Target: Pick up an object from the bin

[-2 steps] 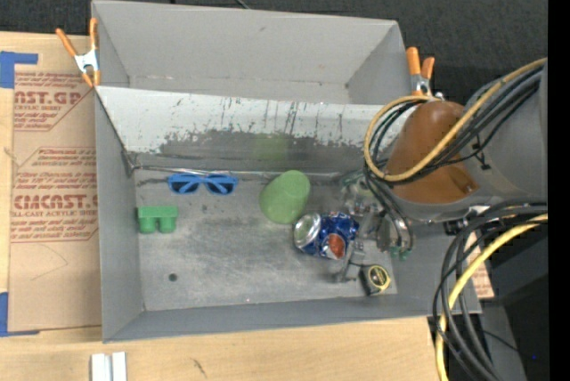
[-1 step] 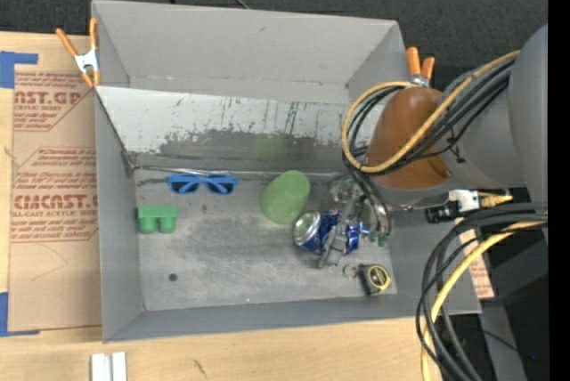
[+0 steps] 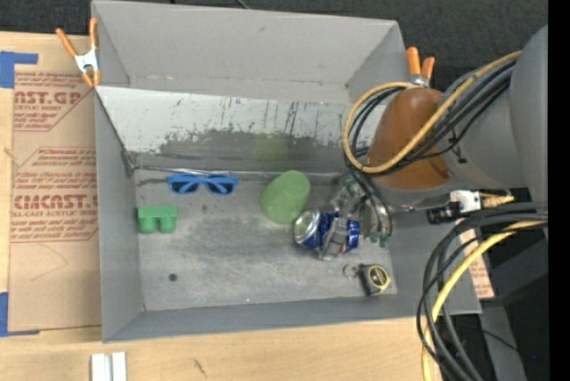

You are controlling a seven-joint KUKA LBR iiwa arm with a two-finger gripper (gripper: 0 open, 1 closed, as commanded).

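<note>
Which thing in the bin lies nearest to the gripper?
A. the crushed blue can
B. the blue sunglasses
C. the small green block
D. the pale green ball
A: the crushed blue can lies right beside the gripper, while the other three options lie further left.

bin (image 3: 223, 268): grey, dark scuff streaks across the back wall. sunglasses (image 3: 203, 184): blue. block (image 3: 157, 219): bright green. egg-shaped lump (image 3: 285, 197): pale green. crushed can (image 3: 325, 232): blue and silver. tape measure (image 3: 377, 279): black with yellow. wrist cover (image 3: 405, 139): orange-brown. cables (image 3: 350, 134): yellow and black.
</note>
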